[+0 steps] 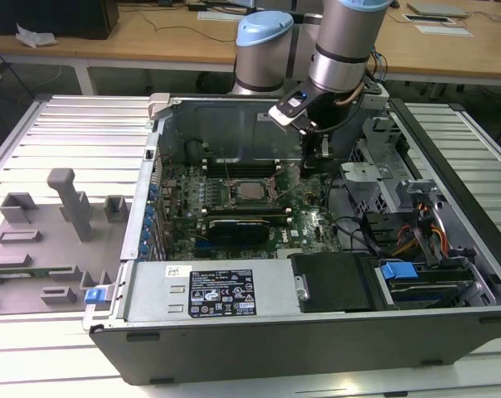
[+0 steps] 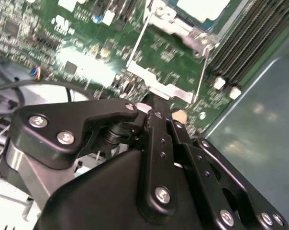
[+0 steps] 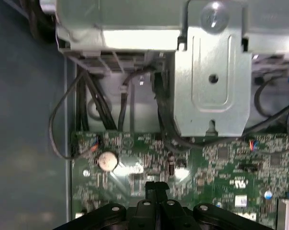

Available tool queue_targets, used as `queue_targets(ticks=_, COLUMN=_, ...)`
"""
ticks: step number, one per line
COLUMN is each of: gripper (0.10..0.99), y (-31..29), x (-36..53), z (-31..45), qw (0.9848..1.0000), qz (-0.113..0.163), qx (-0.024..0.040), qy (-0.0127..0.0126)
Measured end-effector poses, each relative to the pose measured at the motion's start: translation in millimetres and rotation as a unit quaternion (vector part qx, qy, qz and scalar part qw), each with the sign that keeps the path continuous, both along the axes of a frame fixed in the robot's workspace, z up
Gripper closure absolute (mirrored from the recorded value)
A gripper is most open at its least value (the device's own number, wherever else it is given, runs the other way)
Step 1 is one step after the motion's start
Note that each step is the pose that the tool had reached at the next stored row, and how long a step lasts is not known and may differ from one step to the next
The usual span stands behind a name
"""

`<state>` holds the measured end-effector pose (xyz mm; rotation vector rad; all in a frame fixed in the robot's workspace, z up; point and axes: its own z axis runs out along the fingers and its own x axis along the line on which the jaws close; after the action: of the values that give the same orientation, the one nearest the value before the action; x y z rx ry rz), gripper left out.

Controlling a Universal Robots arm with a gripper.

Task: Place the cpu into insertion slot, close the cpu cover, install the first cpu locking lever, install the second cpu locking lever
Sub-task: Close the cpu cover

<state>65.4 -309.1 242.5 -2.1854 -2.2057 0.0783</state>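
Plainly, in the exterior view the claw (image 1: 321,156) hangs inside the open computer case (image 1: 317,332), near the cpu (image 1: 250,192), which sits in the insertion slot (image 1: 233,196) on the green board. The risk we judge here is crowding. The arm reaches down between the case wall and loose cables (image 1: 350,224), so a sideways drift could snag a wire or knock the board. From this view we cannot tell whether the cpu cover is down, or how the claw's fingers stand.

In the second wrist view the claw (image 2: 156,108) is closed, fingers pressed together with nothing gripped that we can see. Its tips are close to a flat silvery tab (image 2: 171,91). Two thin locking levers (image 2: 202,62) run from the socket toward it, and the cpu cover (image 2: 169,20) seems to lie flat round the chip. If the tips slip off a springy lever, it could snap back, or the tips could strike small parts on the board. The socket is cut off at the picture's edge, so we cannot tell whether either lever is latched.

In the first wrist view the closed fingertips (image 3: 161,190) hover over the board near a coin battery (image 3: 106,161). A metal bracket (image 3: 211,86) hides what lies behind it, and we cannot tell whether the tips touch the board.
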Motion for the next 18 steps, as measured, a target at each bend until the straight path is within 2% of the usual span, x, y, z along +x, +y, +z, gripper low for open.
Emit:
queue_targets(ticks=1, gripper=0.980, y=0.0, x=0.2, z=0.0, qw=1.0000, qz=0.000, qx=0.0012, qy=0.0057)
queue_targets(ticks=2, gripper=0.980, y=0.0, x=0.3, z=-0.1, qw=0.9999, qz=0.000, qx=0.0019, qy=0.0099)
queue_targets(ticks=6, gripper=0.980, y=0.0, x=0.1, z=-0.1, qw=0.9999, qz=0.000, qx=0.0024, qy=0.0105)
queue_targets(ticks=11, gripper=0.980, y=0.0, x=-8.6, z=-0.1, qw=1.0000, qz=0.000, qx=0.0024, qy=0.0069)
queue_targets(ticks=18, gripper=0.980, y=0.6, x=-28.2, z=-0.1, qw=1.0000, qz=0.000, qx=0.0024, qy=-0.0027)
